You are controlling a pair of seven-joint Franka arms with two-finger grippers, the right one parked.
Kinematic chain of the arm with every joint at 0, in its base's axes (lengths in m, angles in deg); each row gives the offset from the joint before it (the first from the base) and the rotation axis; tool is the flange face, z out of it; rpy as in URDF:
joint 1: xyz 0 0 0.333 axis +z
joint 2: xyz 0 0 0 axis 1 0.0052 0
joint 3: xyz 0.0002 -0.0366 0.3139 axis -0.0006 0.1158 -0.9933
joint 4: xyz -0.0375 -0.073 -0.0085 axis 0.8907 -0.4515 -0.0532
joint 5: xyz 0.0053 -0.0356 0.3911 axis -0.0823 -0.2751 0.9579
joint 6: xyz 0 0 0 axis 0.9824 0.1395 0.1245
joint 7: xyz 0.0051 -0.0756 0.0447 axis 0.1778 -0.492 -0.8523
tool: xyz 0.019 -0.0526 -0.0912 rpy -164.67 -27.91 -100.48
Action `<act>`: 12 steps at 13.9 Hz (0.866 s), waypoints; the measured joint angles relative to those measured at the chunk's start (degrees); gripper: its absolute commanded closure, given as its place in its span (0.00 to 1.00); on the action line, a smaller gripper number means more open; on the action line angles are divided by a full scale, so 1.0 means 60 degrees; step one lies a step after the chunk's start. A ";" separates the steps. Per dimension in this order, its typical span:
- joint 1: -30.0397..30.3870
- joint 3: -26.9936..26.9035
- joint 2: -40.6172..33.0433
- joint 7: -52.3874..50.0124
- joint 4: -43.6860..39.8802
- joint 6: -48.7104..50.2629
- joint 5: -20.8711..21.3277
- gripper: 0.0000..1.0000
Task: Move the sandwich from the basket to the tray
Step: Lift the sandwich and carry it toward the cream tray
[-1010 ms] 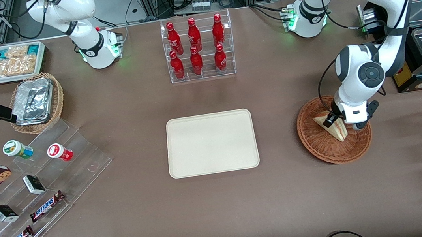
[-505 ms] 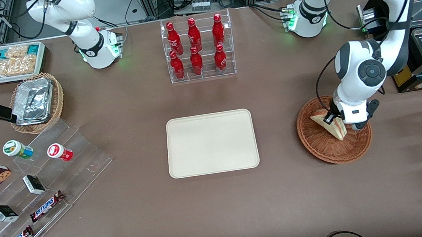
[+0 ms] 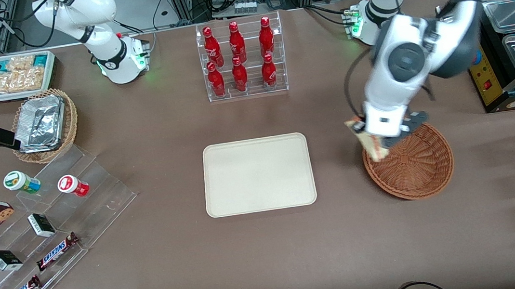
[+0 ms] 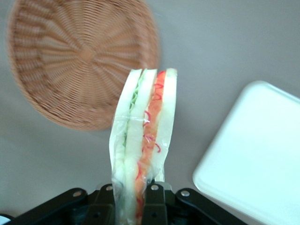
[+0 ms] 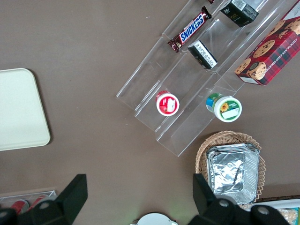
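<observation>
Our gripper (image 3: 378,143) hangs over the basket (image 3: 415,165) rim nearest the tray (image 3: 258,174), jaws clamped on the sandwich (image 3: 369,141). We see only bare brown table (image 3: 337,164) between basket and tray. The bottle rack (image 3: 242,59) stands farther from the front camera, well apart from that gap.

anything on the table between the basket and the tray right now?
No. In the front view, only bare table separates the basket from the tray. The gripper, shut on the sandwich, hangs over the basket's tray-side rim.
</observation>
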 measured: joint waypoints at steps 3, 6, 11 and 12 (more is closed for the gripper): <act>-0.0031 0.1268 0.0621 -0.0030 -0.0566 -0.0006 0.0485 0.98; -0.0123 0.2278 0.1831 -0.0137 -0.1397 -0.0032 0.1313 0.96; -0.1670 0.2394 0.4565 -0.1164 -0.3345 -0.0075 0.3468 0.95; -0.1823 0.2385 0.5047 -0.1292 -0.3637 -0.0173 0.3822 0.95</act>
